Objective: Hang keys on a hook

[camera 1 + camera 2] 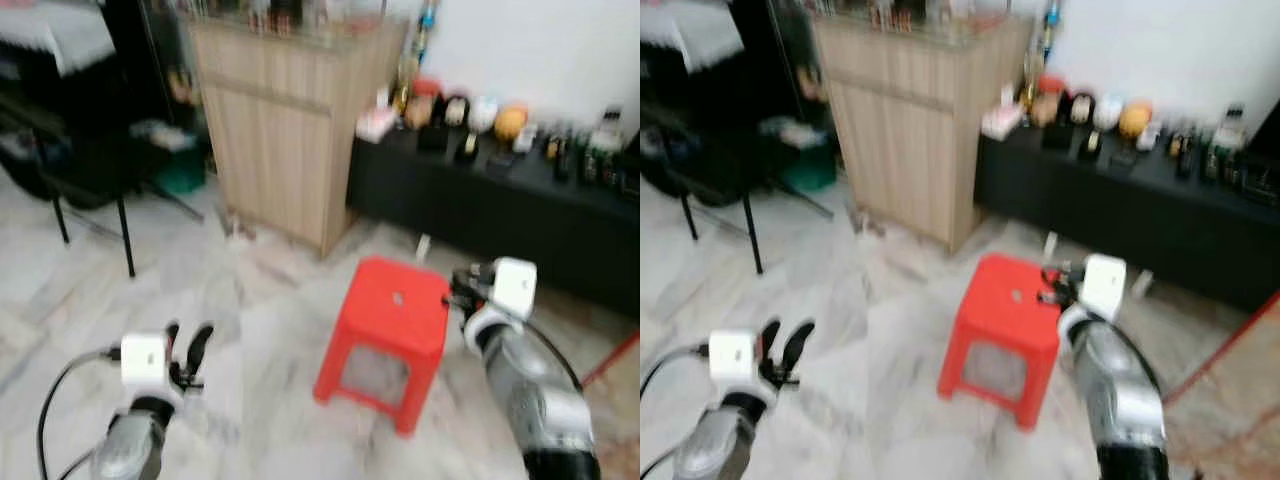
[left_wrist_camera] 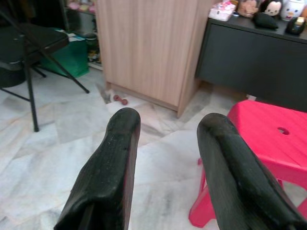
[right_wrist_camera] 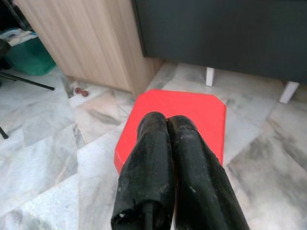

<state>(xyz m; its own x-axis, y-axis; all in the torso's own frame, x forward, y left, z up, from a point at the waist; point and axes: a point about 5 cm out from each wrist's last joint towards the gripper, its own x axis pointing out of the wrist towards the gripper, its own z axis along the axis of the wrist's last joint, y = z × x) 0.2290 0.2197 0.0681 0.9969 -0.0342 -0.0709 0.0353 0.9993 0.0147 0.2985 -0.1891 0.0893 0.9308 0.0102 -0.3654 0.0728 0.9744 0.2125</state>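
1. No brand, label or writing can be read anywhere; the head views are blurred and the small items on the black sideboard (image 1: 500,205) show as coloured blobs.
2. The left claw (image 1: 188,345) is held low over the marble floor (image 1: 250,330), its two black fingers (image 2: 108,172) spread wide with nothing between them.
3. The right claw (image 3: 165,158) is raised above the near right edge of the red plastic stool (image 1: 385,335), its fingers pressed together; no item can be made out between them.
4. The keys and the hook cannot be made out in any view.
5. The left wrist view gives sharper detail than the head views: a hole in the stool's top (image 2: 283,130), a small reddish thing (image 2: 120,99) on the floor at the foot of the wooden cabinet (image 1: 285,130), a green bag (image 2: 72,55) behind a black folding chair (image 2: 29,45), and plush figures (image 2: 268,7) on the sideboard.
6. The right wrist view looks down on the stool's seat, with the sideboard's white feet (image 3: 209,75) standing on the floor just behind it.
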